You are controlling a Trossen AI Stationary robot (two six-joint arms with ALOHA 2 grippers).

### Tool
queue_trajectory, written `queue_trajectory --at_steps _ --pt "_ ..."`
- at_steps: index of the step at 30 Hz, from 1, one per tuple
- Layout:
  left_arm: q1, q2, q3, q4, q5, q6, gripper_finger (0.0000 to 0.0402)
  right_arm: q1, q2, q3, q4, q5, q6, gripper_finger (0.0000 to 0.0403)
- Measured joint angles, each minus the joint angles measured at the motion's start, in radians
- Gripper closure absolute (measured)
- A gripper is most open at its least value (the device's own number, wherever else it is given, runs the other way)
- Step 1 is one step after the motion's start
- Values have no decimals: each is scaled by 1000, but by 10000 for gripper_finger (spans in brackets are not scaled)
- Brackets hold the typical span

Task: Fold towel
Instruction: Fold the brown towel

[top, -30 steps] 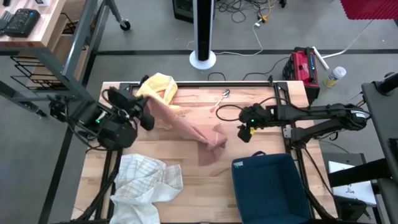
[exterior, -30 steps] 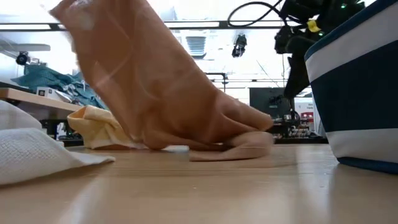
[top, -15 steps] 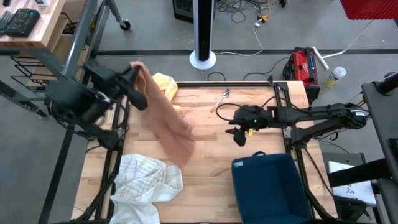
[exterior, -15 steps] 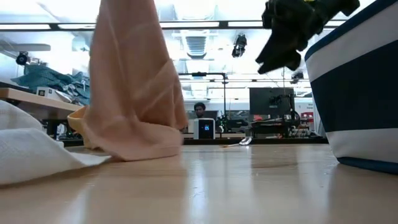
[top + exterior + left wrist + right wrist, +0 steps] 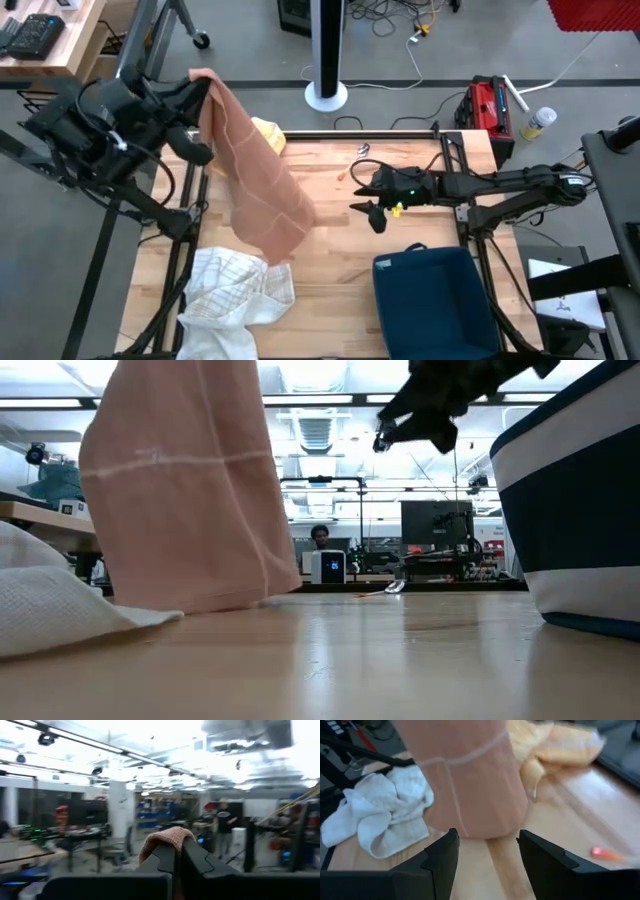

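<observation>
A pink towel [image 5: 255, 180] hangs from my left gripper [image 5: 205, 85], which is raised high beyond the table's far-left corner and shut on the towel's top. In the low view the pink towel [image 5: 185, 490] falls in long folds. Its lower edge [image 5: 200, 605] is down at table level; whether it touches the wood, I cannot tell. My right gripper [image 5: 365, 210] is open and hovers over the middle of the table, right of the towel. In the right wrist view the towel [image 5: 465, 780] hangs in front of my right gripper [image 5: 487, 855], apart from it. My left gripper pinches the pink towel's top end [image 5: 167, 837] between its two shut fingers [image 5: 192, 862]; a bunched fold sticks out past the fingertips. One layer or several, I cannot tell. The towel hangs slack below the gripper.
A crumpled white towel [image 5: 235, 295] lies at the table's near-left. A yellow towel [image 5: 262, 135] lies at the far edge behind the pink one. A dark blue basket [image 5: 430, 300] stands at the near right. A spoon [image 5: 360, 150] lies near the far edge. Bare wood shows mid-table.
My left gripper has swung up and toward the table's far-left corner, pulling the pink towel with it. The towel, which lay slanted across the middle of the table, has been drawn off it and now hangs nearly straight. My right gripper has drifted a little toward the left.
</observation>
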Motion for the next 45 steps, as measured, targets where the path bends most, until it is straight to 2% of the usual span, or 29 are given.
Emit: queue_trajectory --at_steps 3,6,11,14,15,19,26,31,35,40,45 --pt "-50 4 3 -63 -1 -57 401 19 69 0 47 -5 44 204" --pt "-124 8 2 -164 -66 -146 401 39 154 -1 83 -6 70 204" --pt "-287 59 1 -345 -300 -334 401 50 296 21 95 -5 116 204" --pt "-392 119 0 -363 -476 -392 401 56 363 42 73 -7 116 204" --pt "-428 142 0 -362 -506 -402 401 59 381 51 79 -11 117 204" --pt "-530 223 0 -313 -509 -467 401 67 437 94 68 -14 112 204" --pt "-588 331 0 -176 -514 -484 401 65 531 230 -48 -4 -18 204" --pt "-651 370 0 -173 -514 -480 401 65 635 349 -132 -5 -104 204" --pt "-735 391 -3 -193 -514 -411 401 65 708 437 -229 -6 -167 204" --pt "-840 424 -59 -203 -513 -404 401 65 745 508 -279 -9 -206 204" --pt "-884 448 -149 -208 -512 -400 401 58 746 532 -279 -9 -218 204"
